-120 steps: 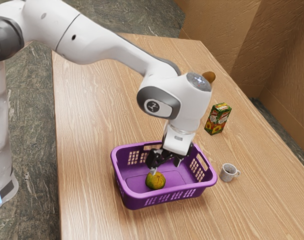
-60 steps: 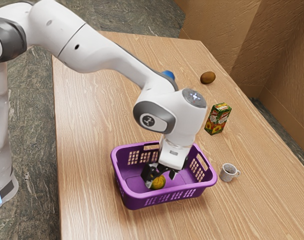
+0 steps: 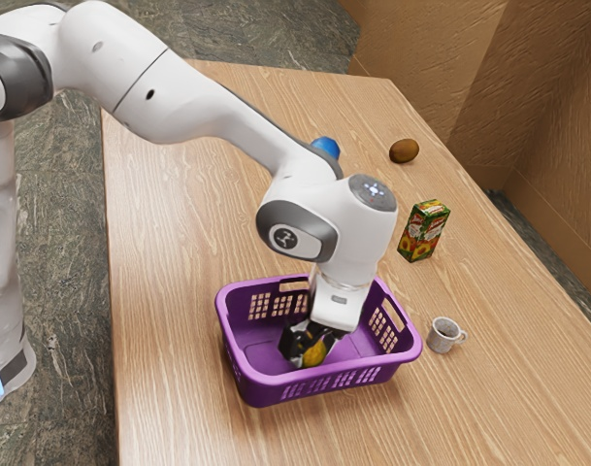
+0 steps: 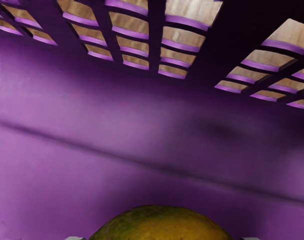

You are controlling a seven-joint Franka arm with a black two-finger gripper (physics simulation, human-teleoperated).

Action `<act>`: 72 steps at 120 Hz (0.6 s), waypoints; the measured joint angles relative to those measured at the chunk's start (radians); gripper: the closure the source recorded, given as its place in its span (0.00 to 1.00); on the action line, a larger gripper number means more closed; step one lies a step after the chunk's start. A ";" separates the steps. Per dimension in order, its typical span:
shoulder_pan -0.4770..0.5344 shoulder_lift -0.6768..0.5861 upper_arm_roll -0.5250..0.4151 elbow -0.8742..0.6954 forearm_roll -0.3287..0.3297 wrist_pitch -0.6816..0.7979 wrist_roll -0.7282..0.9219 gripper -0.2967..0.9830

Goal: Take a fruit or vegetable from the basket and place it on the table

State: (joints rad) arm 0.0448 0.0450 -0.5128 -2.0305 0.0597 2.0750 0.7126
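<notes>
Arm (image 3: pixel 326 223): lower over the basket (image 3: pixel 252 389) than before | Fingers (image 3: pixel 293 342): drawn in, now on both sides of the yellow-green fruit (image 3: pixel 315 350) | Fruit: nudged toward the exterior view's right (slightly, from here) | Behind the arm: blue thing (image 3: pixel 325 147) now showing, brown oval thing (image 3: pixel 404 150) fully uncovered

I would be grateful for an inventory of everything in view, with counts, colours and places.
Basket: one, purple, on the table
Round fruit: one, yellow-green, in the basket
Mug: one, whitish-grey, beside the basket
Carton: one, green and red, beyond the mug
Oval item: one, brown, beyond the carton
Blue item: one, partly behind the arm
Table: one, light wood
Floor: one, grey-green, around the table
Arm: one, white and grey, above the table
Tool: one, black, at the fruit
</notes>
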 joint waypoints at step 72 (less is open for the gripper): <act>0.000 -0.009 -0.001 0.079 0.052 0.009 -0.109 0.62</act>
State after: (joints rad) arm 0.0444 0.0359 -0.5140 -1.9510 0.1119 2.0836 0.6034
